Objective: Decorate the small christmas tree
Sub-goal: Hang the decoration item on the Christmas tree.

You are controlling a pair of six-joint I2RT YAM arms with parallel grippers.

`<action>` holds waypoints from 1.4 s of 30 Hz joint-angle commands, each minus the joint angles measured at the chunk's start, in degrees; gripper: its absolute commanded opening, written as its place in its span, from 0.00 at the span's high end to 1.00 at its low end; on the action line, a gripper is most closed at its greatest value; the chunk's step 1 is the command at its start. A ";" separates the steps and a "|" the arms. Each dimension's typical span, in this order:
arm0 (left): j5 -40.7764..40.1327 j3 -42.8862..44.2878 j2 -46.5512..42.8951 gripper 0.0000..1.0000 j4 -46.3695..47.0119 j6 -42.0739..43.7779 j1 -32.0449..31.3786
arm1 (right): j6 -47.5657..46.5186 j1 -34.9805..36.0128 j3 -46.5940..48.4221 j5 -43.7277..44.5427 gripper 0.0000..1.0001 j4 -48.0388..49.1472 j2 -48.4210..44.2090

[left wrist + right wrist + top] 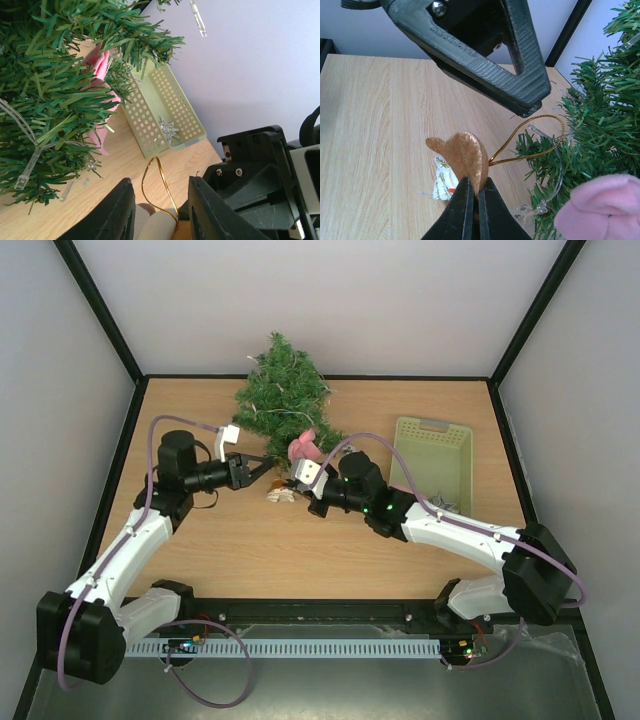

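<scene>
The small christmas tree stands at the back centre of the table, strung with clear lights, a pink ornament on its near side. My right gripper is shut on a flat golden-brown ornament, held just above the table beside the tree. Its gold loop points toward the branches. My left gripper is open, with the gold loop standing between its fingers, untouched. In the top view both grippers meet just in front of the tree, left and right.
A pale green perforated basket stands at the right with a silver star inside. The held ornament has a small white-and-gold part. Black frame rails edge the table.
</scene>
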 commanded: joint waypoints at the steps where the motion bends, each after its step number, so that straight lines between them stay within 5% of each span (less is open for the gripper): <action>1: 1.89 -0.49 1.38 0.70 4.24 -2.19 0.32 | -0.94 0.08 0.59 -0.96 0.98 2.30 -0.33; 10: 2.23 -0.48 2.41 0.86 5.92 -3.97 0.24 | -0.66 0.20 1.27 -0.70 0.98 2.74 0.63; 17: -0.06 0.06 3.03 0.77 1.90 -1.65 0.24 | -0.52 0.18 1.46 0.08 0.98 2.77 0.96; 23: 1.65 -2.18 2.52 0.75 7.14 -5.15 0.25 | -0.15 0.25 1.64 0.29 0.98 3.05 1.03; 32: 2.90 -2.37 2.15 0.97 8.68 -5.87 0.14 | 0.22 0.30 1.90 0.78 0.98 3.14 1.45; 42: -3.25 1.48 2.17 0.97 6.63 -1.32 1.01 | 4.11 0.24 5.26 6.32 0.98 1.77 6.44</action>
